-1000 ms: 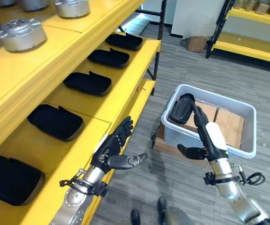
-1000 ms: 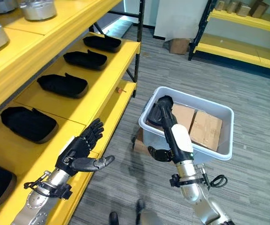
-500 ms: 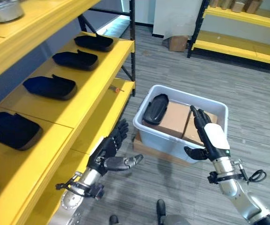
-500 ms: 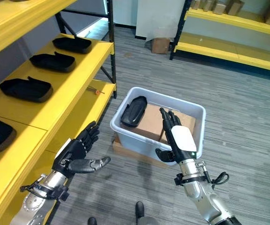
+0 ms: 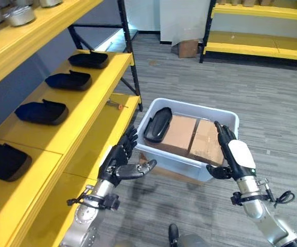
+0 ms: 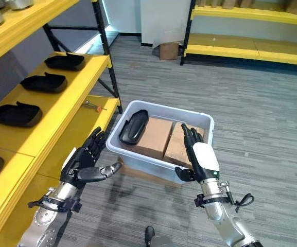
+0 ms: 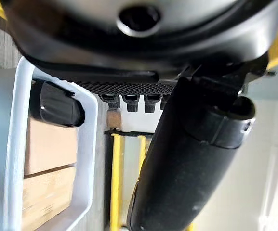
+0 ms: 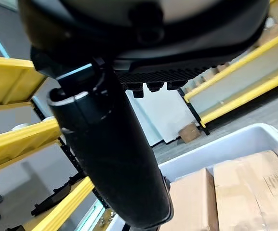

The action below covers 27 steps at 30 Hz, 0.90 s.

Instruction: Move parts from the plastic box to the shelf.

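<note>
Grey plank floor (image 5: 272, 108) under us, yellow shelf (image 5: 81, 110) on our left with black parts (image 5: 41, 111) lined up. One part (image 5: 157, 124) sits in the white box (image 5: 210, 114) on cardboard. Our left hand (image 5: 118, 163) and right hand (image 5: 233, 154) flank the box, fingers spread, holding nothing.

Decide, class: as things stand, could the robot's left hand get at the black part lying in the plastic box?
Probably yes. The left hand hangs open just outside the plastic box, on the side where the black part lies on a cardboard carton. The box is open-topped and nothing covers the part.
</note>
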Tool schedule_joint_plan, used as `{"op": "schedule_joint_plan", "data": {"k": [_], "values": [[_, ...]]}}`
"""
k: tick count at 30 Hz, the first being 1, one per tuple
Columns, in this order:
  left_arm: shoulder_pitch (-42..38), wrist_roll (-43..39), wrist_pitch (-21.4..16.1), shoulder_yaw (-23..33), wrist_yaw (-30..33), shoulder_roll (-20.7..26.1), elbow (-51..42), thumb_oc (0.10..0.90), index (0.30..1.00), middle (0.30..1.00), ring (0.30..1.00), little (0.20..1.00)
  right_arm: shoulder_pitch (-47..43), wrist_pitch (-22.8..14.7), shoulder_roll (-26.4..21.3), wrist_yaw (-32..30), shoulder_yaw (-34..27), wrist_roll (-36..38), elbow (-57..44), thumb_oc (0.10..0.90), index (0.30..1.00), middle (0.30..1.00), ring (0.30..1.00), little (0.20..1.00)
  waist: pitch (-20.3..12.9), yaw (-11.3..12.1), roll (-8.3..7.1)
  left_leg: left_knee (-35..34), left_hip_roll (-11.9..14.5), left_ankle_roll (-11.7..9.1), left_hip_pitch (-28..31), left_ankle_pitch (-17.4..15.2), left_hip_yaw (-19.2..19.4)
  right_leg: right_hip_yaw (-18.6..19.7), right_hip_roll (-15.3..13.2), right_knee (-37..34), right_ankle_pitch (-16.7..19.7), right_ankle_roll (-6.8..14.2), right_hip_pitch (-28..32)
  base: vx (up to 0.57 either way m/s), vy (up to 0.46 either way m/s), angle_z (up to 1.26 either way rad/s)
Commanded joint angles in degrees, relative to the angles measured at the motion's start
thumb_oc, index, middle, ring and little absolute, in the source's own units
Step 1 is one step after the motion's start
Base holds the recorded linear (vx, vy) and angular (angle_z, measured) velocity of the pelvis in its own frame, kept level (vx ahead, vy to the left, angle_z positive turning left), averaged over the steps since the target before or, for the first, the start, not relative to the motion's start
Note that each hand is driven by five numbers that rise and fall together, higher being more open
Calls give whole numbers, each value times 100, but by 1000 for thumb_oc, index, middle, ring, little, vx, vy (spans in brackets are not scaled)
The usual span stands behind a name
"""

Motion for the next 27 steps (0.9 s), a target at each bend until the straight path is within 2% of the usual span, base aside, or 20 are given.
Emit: {"op": "schedule_joint_plan", "data": {"k": [1, 3, 8, 9, 10, 11, 13, 17, 19, 23, 26, 27], "values": [[-223, 213, -305, 517, 113, 70, -560, 900, 1000, 1000, 1000, 1000, -289, -674, -184, -86, -172, -202, -519, 900, 1000, 1000, 1000, 1000, -191, 51, 7, -543, -355, 220, -366, 297, 170, -12, 120, 106, -429, 526, 401, 106, 17, -36], [-155, 184, -280, 554, 223, 85, -578, 900, 1000, 1000, 1000, 1000, -238, -698, -227, -81, -161, -171, -568, 900, 1000, 1000, 1000, 1000, -175, 104, 29, -857, -470, 174, -474, 472, 81, 54, 177, 37, -431, 544, 497, 91, 12, -36], [-155, 184, -279, 554, 223, 86, -578, 900, 1000, 1000, 1000, 1000, -238, -698, -227, -81, -161, -171, -568, 900, 1000, 1000, 1000, 1000, -173, 104, 29, -860, -471, 174, -470, 473, 81, 54, 177, 37, -431, 544, 499, 21, 2, -15], [-102, 141, -299, 581, 263, 89, -571, 900, 1000, 1000, 1000, 1000, -215, -716, -252, -94, -141, -151, -593, 900, 1000, 1000, 1000, 1000, -166, 145, 49, -1035, -502, 129, -588, 632, 15, 98, 222, -3, -437, 543, 563, 566, 166, -1], [264, 142, -590, 831, 278, 6, -521, 900, 1000, 1000, 1000, 1000, 35, -1004, -213, -72, -71, -150, -637, 900, 1000, 1000, 1000, 1000, -103, 320, 114, -1881, -200, -76, -1083, 1141, -149, 288, 326, 110, -744, 510, 884, 679, 261, -1], [241, 127, -674, 829, 219, 9, -449, 900, 1000, 1000, 1000, 1000, 18, -1074, -225, -35, -97, -184, -607, 900, 1000, 1000, 1000, 1000, -134, 267, 148, -1892, -99, -48, -994, 1068, 43, 226, 285, 161, -818, 509, 883, 704, 310, -45], [149, 137, -677, 777, 191, 18, -400, 900, 1000, 1000, 1000, 1000, -25, -1005, -213, -22, -73, -222, -612, 900, 1000, 1000, 1000, 1000, -139, 254, 172, -1800, -39, -24, -874, 976, 170, 119, 209, 258, -933, 515, 899, 275, 188, -133], [-43, 163, -676, 664, 169, 43, -278, 900, 1000, 1000, 1000, 1000, -131, -941, -178, -60, -48, -208, -523, 900, 1000, 1000, 1000, 1000, -179, 242, 158, -1535, -140, 70, -669, 723, 234, -46, 62, 321, -1019, 559, 962, 240, 163, -19], [-212, 174, -493, 571, 100, 78, -314, 900, 1000, 1000, 1000, 1000, -248, -645, -79, -45, -37, -277, -535, 900, 1000, 1000, 1000, 1000, -292, 276, 105, -1488, -280, 224, -446, 488, 215, -206, -111, 392, -1018, 658, 957, 318, 241, -9], [-293, 171, -406, 536, -27, 103, -354, 900, 1000, 1000, 1000, 1000, -285, -445, 36, -64, -116, -348, -508, 900, 1000, 1000, 1000, 1000, -379, 285, 58, -1600, -363, 356, -250, 407, 235, -353, -200, 632, -1073, 753, 900, 163, 137, 23], [-317, 189, -402, 534, -144, 110, -334, 900, 1000, 1000, 1000, 1000, -244, -309, 123, -97, -203, -464, -517, 900, 1000, 1000, 1000, 1000, -417, 261, 19, -1719, -417, 508, -96, 354, 320, -495, -294, 1410, -842, 921, 587, 131, 134, 30], [-288, 193, -418, 541, -215, 108, -334, 900, 1000, 1000, 1000, 1000, -233, -289, 175, -109, -224, -547, -496, 900, 1000, 1000, 1000, 1000, -405, 255, 9, -1790, -423, 601, 20, 321, 369, -565, -356, 2202, -510, 1103, 228, 58, 78, 25]]}}
